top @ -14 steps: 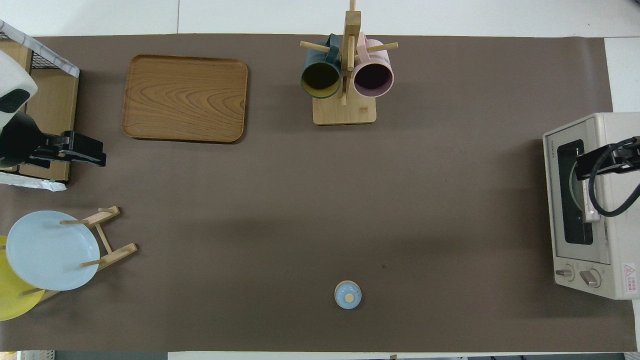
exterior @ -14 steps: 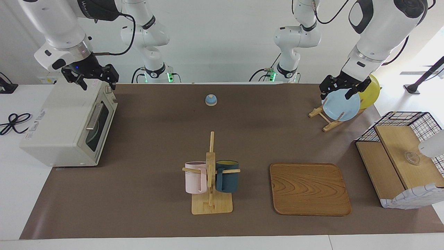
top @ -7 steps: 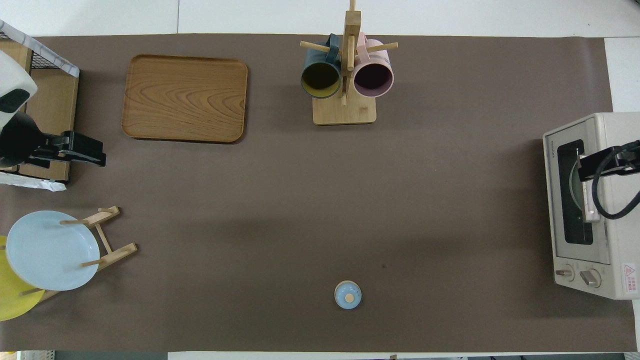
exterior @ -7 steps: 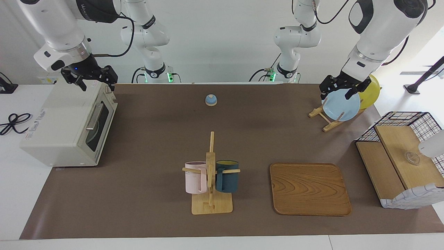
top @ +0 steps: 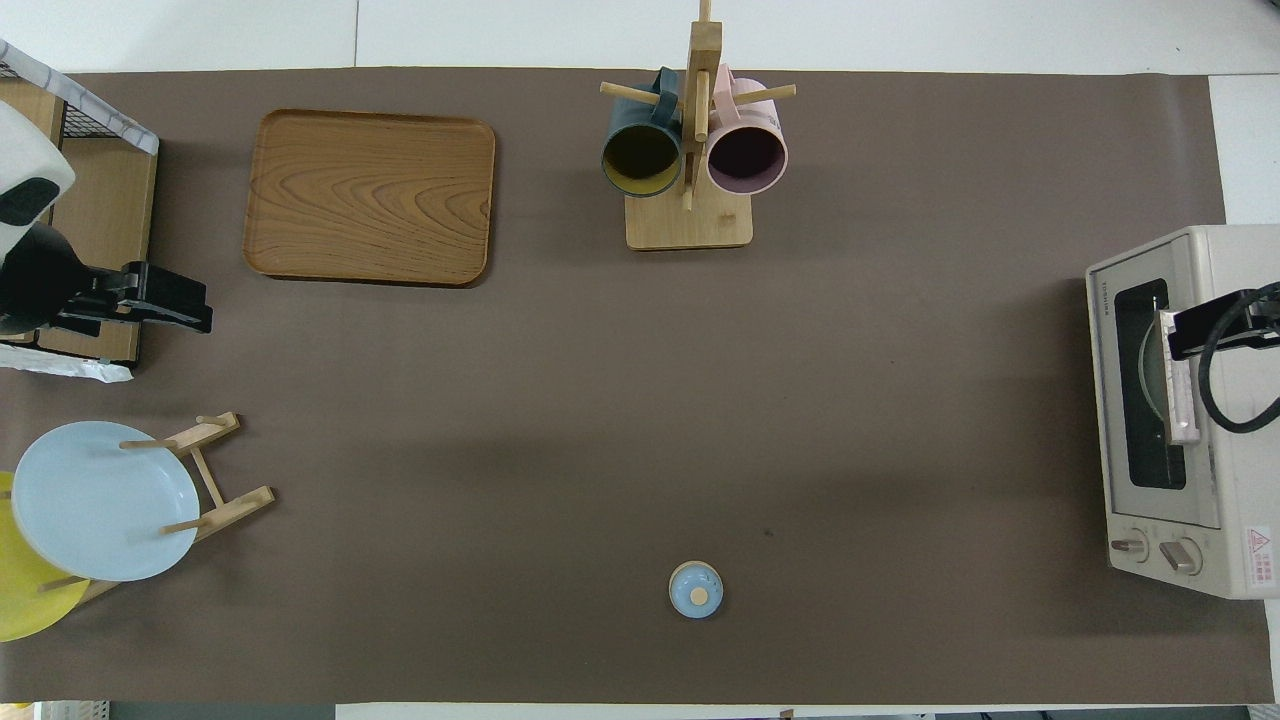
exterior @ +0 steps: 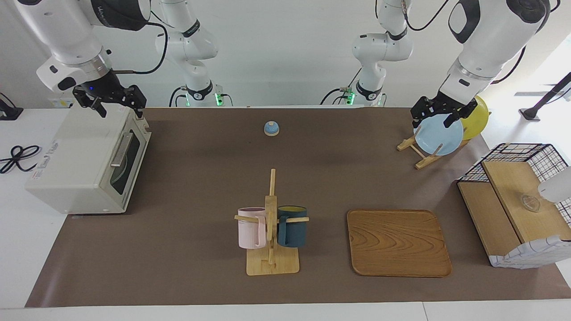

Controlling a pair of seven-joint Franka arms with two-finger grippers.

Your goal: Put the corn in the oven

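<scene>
The cream-white oven (exterior: 84, 156) stands at the right arm's end of the table, and it also shows in the overhead view (top: 1180, 420). Its dark glass door (exterior: 127, 156) is shut, with the metal bar handle across it. No corn shows in either view. My right gripper (exterior: 117, 107) hangs in the air over the oven's top, by the door's upper edge, and touches nothing; it also shows in the overhead view (top: 1200, 335). My left gripper (exterior: 435, 118) waits over the plate rack at the left arm's end; it also shows in the overhead view (top: 170, 305).
A light blue plate (exterior: 439, 136) and a yellow plate (exterior: 477, 118) stand in a wooden rack. A wire-and-wood basket (exterior: 517, 200), a wooden tray (exterior: 397, 243), a mug tree (exterior: 272, 236) with two mugs and a small blue knob-topped lid (exterior: 271, 128) are on the brown mat.
My right gripper has barely moved and is still over the oven. The left arm has not moved.
</scene>
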